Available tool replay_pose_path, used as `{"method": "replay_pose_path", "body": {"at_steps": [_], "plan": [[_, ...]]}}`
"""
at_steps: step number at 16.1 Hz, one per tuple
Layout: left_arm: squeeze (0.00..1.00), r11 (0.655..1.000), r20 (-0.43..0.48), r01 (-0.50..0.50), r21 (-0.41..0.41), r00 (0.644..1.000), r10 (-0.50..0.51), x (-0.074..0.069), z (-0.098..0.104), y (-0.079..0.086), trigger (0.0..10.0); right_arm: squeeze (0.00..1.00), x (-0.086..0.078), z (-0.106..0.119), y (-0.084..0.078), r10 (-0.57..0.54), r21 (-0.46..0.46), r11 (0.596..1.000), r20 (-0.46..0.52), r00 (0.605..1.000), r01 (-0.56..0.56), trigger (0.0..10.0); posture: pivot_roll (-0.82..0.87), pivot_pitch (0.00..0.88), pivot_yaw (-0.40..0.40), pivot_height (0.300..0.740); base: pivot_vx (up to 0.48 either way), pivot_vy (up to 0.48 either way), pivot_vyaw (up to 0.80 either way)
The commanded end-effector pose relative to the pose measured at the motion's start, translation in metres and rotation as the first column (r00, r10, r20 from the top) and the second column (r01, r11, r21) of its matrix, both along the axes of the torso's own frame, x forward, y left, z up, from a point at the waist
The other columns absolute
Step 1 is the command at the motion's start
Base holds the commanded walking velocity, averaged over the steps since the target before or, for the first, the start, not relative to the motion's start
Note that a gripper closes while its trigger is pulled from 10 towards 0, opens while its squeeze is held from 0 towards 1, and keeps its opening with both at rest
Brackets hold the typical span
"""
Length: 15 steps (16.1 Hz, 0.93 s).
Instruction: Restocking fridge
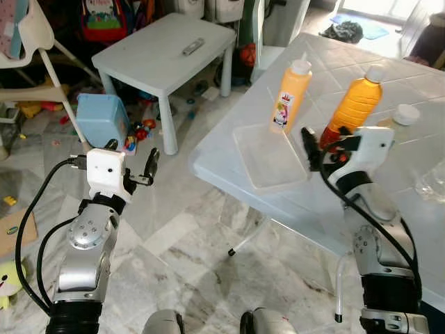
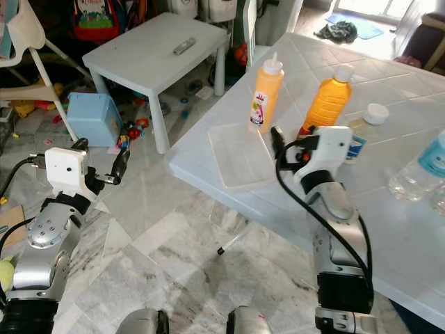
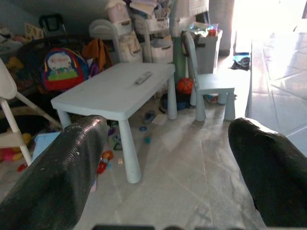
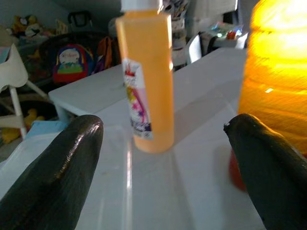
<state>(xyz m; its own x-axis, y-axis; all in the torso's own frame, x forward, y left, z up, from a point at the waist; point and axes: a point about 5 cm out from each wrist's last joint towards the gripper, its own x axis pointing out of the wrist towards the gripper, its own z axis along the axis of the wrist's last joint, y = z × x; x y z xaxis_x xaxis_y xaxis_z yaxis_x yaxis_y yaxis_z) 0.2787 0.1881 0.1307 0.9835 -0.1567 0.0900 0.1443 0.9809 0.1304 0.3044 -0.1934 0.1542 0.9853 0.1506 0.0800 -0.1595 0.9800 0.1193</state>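
Note:
An orange squeeze bottle (image 1: 290,96) with a white nozzle stands on the white dining table (image 1: 334,56), at the far edge of a clear shallow tray (image 1: 268,156). Just to its right stands a bottle of orange juice (image 1: 356,104) with a white cap. My right gripper (image 1: 316,142) hovers open over the table's near part, between tray and juice bottle. In the right wrist view the squeeze bottle (image 4: 146,76) sits ahead between the fingers and the juice bottle (image 4: 278,81) is close beside one finger. My left gripper (image 1: 132,154) is open over the floor, holding nothing.
A low white kids' table (image 1: 167,56) with a remote (image 1: 192,46) stands ahead on the left. A blue box (image 1: 101,118) and scattered toys lie on the floor near it. A small chair (image 3: 206,81) stands further back. A clear water bottle (image 2: 424,170) is on the table's right.

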Motion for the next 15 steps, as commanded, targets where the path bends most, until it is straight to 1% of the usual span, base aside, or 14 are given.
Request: {"method": "replay_pose_path", "body": {"at_steps": [1,2,4,8,11,12,15], "plan": [[0.00,1.000,0.001,0.019,0.018,1.000,-0.019,-0.002,0.003,0.000,10.0,0.00,0.000,-0.004,0.000,0.007,0.010,1.000,-0.020,1.000,-0.007,10.0,0.00,0.123,0.007,0.740,0.000,0.000,0.00],[0.00,0.999,0.001,0.028,0.025,1.000,-0.028,-0.002,0.003,-0.001,10.0,0.00,-0.002,-0.012,0.001,0.015,0.028,1.000,-0.057,0.998,-0.014,10.0,0.01,0.130,0.009,0.740,0.000,0.000,0.00],[0.00,0.999,0.000,0.030,0.027,1.000,-0.030,-0.004,0.004,-0.001,10.0,0.00,-0.005,-0.017,0.002,0.027,0.035,0.999,-0.074,0.997,-0.025,10.0,0.01,0.137,0.011,0.740,0.000,0.000,0.00],[0.00,0.999,-0.006,0.039,0.036,0.999,-0.039,-0.005,0.004,-0.002,10.0,0.00,-0.008,-0.028,0.007,0.065,0.084,0.995,-0.120,0.991,-0.055,10.0,0.02,0.144,0.013,0.740,0.000,0.000,0.00],[0.00,0.998,-0.006,0.046,0.039,0.999,-0.046,-0.005,0.006,-0.003,10.0,0.00,-0.011,-0.034,0.013,0.129,0.125,0.986,-0.138,0.982,-0.112,10.0,0.02,0.147,0.014,0.740,0.000,0.000,0.00],[0.00,0.998,-0.006,0.046,0.040,0.999,-0.046,-0.005,0.006,-0.003,10.0,0.00,-0.013,-0.036,0.016,0.165,0.133,0.980,-0.146,0.975,-0.146,10.0,0.02,0.148,0.016,0.740,0.000,0.000,0.00],[0.00,0.998,-0.008,0.049,0.043,0.999,-0.049,-0.005,0.006,-0.004,10.0,0.00,-0.012,-0.039,0.019,0.205,0.134,0.974,-0.153,0.967,-0.185,10.0,0.02,0.151,0.013,0.740,0.000,0.000,0.00]]}}
